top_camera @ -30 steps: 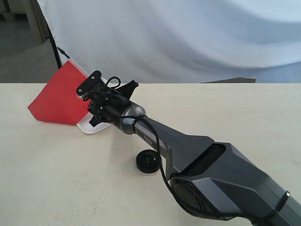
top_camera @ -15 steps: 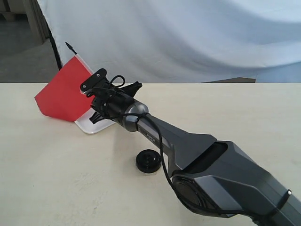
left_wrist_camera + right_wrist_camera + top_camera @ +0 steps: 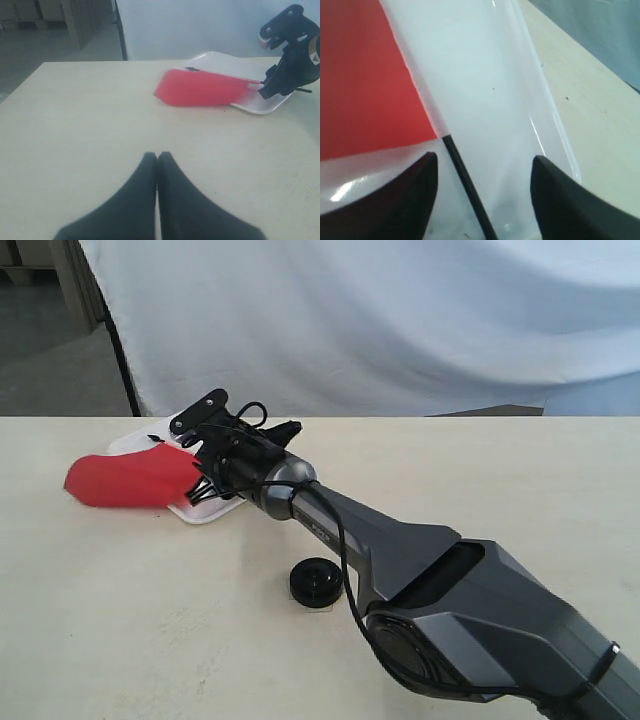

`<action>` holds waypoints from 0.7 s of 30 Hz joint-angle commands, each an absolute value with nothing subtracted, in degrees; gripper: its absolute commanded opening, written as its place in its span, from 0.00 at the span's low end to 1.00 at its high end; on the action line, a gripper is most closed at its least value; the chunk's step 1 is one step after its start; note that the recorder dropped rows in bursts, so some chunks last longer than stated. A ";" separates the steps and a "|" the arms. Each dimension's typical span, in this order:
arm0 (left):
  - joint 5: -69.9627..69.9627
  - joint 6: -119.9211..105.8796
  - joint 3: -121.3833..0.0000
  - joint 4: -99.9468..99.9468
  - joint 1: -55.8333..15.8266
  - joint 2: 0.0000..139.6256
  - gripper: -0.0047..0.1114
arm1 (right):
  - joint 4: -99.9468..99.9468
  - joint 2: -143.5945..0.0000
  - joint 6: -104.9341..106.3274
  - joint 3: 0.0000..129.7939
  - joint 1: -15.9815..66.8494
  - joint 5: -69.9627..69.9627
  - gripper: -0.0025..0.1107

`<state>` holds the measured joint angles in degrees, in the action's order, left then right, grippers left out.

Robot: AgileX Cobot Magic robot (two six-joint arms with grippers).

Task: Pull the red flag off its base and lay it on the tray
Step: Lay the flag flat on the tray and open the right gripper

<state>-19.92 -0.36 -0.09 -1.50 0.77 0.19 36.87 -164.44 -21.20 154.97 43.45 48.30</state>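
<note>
The red flag (image 3: 128, 480) lies flat, its cloth (image 3: 200, 88) spilling over the near edge of the white tray (image 3: 212, 510) onto the table. In the right wrist view the thin black pole (image 3: 466, 181) rests on the tray (image 3: 490, 75) beside the red cloth (image 3: 360, 75). My right gripper (image 3: 485, 157) hangs open just over the tray, its jaws apart on either side of the pole and not touching it. The black round base (image 3: 317, 582) stands alone on the table, nearer the camera. My left gripper (image 3: 157, 156) is shut and holds nothing, well above bare table, well short of the flag.
The right arm (image 3: 420, 580) stretches diagonally across the table from the lower right and passes beside the base. A white curtain (image 3: 380, 320) hangs behind the table's far edge. The tray (image 3: 260, 102) sits near that far edge.
The flag, held up tilted a moment ago, has dropped flat onto the tray and table. The right gripper has let go of the pole and stays over the tray.
</note>
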 commanded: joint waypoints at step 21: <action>-19.66 0.00 0.00 -1.65 0.66 0.00 0.04 | 23.00 -154.75 0.83 155.21 46.03 69.32 0.02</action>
